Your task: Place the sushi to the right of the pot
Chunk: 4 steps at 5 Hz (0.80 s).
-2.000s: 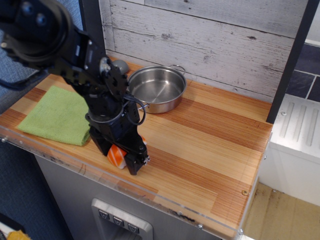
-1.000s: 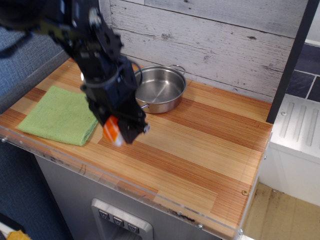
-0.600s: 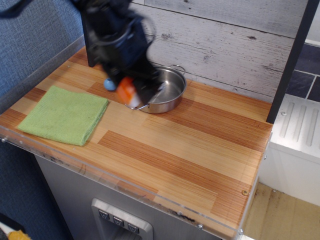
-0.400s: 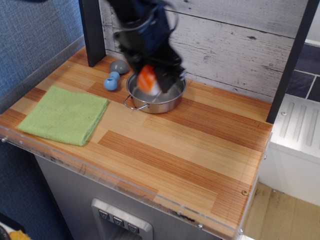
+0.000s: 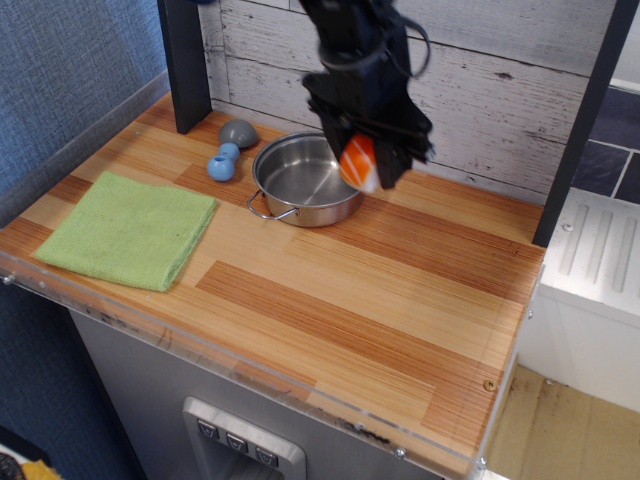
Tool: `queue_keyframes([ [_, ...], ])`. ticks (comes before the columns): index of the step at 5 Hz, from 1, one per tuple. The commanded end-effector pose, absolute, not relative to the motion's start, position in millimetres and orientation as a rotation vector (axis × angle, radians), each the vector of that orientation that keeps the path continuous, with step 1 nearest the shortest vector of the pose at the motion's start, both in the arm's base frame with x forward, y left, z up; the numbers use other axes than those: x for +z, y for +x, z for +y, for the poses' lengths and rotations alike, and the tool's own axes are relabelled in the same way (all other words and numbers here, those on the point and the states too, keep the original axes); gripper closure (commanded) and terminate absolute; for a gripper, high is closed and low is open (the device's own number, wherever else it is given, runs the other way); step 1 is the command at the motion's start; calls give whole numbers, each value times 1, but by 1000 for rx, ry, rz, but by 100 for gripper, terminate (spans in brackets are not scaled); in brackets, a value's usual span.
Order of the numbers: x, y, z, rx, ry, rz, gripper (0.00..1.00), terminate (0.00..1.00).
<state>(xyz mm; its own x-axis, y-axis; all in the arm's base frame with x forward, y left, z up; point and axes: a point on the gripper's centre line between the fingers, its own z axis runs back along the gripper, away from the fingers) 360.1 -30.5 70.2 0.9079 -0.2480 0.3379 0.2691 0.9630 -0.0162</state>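
One striped wooden bench [image 5: 400, 290] carries the scene, backed by a whitewashed plank wall [image 5: 480, 70], with the task judged roughly past its midpoint: the pick-up is done and the carry looks nearly complete, while lowering and release remain. Reaching down from the top of the view, the black robot arm [image 5: 350, 30] hangs above the bench with its gripper [image 5: 372, 165] pointing downward over the right rim of the shallow, shiny stainless steel pot [image 5: 300, 180]. At far left lies a folded green cloth [image 5: 125, 230], flat and well apart from the action. Held aloft between the dark fingers [image 5: 400, 155], which are clamped narrowly around it, is the small orange-and-white toy sushi [image 5: 359, 165], blurred, hovering at the pot's right edge and clear of the bench. Bare wood to the right of the pot appears free to receive it. Smallest of all, a blue-grey dumbbell-shaped toy [image 5: 224, 152] rests just left of the pot.
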Motion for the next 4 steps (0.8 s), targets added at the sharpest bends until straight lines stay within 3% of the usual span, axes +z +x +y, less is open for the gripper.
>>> queue_keyframes([
  [1,50,383,-52,-328,-67,-330,100,0],
  [3,26,389,-64,-349,-74,-287,100,0],
  [4,28,389,-65,-320,-60,-281,0,0],
])
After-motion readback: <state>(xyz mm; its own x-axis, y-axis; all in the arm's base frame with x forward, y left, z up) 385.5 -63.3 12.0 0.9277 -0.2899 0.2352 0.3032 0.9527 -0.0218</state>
